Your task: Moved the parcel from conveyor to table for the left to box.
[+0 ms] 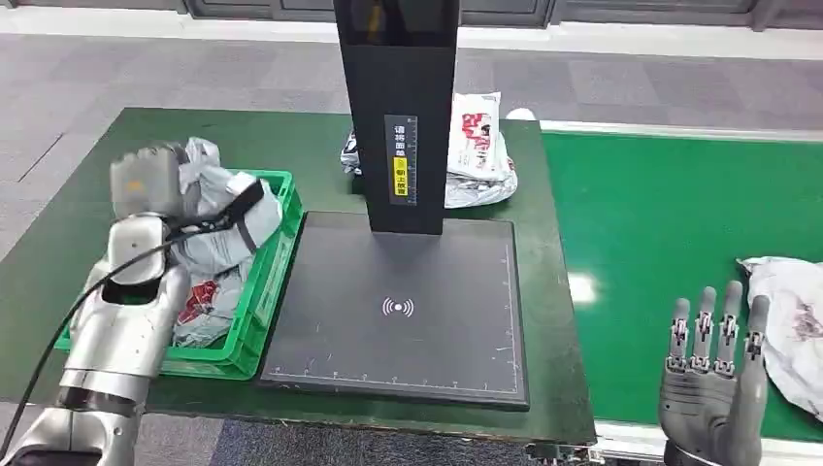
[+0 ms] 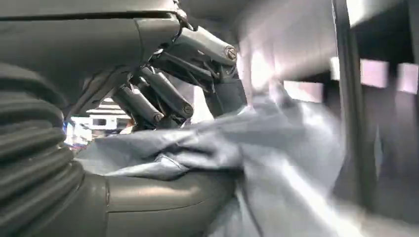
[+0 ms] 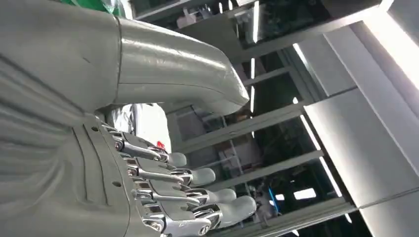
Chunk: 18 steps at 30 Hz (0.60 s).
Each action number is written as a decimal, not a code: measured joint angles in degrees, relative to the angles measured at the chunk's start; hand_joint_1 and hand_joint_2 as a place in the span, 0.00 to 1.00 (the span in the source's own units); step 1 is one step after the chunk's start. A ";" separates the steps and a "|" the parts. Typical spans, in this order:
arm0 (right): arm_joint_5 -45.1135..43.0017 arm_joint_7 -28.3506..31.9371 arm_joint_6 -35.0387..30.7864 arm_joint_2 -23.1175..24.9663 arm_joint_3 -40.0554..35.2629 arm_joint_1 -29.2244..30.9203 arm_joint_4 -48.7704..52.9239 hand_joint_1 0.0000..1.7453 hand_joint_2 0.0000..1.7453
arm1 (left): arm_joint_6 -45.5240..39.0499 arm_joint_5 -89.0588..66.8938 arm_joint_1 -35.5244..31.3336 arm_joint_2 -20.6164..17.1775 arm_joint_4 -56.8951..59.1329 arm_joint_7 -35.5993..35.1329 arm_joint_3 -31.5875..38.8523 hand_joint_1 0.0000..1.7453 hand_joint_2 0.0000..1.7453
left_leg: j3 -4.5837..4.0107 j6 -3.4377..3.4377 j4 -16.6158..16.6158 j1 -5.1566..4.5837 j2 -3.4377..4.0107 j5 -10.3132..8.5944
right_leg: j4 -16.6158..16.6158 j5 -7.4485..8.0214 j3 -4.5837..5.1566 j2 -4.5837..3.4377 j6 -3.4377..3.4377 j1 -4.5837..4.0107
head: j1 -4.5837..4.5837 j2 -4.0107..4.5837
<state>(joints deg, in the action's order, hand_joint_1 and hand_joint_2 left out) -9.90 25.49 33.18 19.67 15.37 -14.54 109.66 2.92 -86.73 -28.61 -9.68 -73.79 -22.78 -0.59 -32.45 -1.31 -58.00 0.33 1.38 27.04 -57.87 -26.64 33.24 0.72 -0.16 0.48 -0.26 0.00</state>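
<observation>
L hand (image 2: 188, 94) grips a grey parcel (image 2: 222, 153) over the green box (image 1: 277, 254), so the boxing step is in hand. R hand (image 1: 713, 379) is open, empty, just beside next parcel (image 1: 791, 320) on conveyor (image 1: 660, 223). Next, I judge: release into box, R grasps.

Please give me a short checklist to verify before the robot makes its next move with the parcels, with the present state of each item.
1. Left hand grips a grey parcel between fingers and thumb: ok.
2. Left hand is over the green crate, so a release would land inside: ok, as far as the head view shows.
3. Crate has room left: cannot tell; grey parcels already lie inside.
4. Right hand is open and holds nothing: ok.
5. Next parcel lies on the green conveyor beside the right hand: ok.
6. Black scanner pad is bare: ok.
</observation>
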 measured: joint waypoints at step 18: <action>1.38 0.39 0.68 0.00 0.63 1.52 -4.13 0.00 1.00 | 11.68 -0.11 4.21 -2.45 17.83 4.03 0.39 0.00 1.00 | 3.36 -0.34 1.14 -0.05 0.64 1.73 | 0.00 -1.22 -3.08 -0.67 -0.72 0.44 | 0.02 0.00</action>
<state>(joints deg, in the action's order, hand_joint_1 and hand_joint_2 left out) -8.52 25.88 33.86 19.67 16.00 -13.03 105.53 14.60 -86.84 -24.40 -12.13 -55.96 -18.75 -0.20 -29.09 -1.65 -56.86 0.28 2.02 28.77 -57.87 -27.87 30.17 0.05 -0.88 0.92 -0.24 0.00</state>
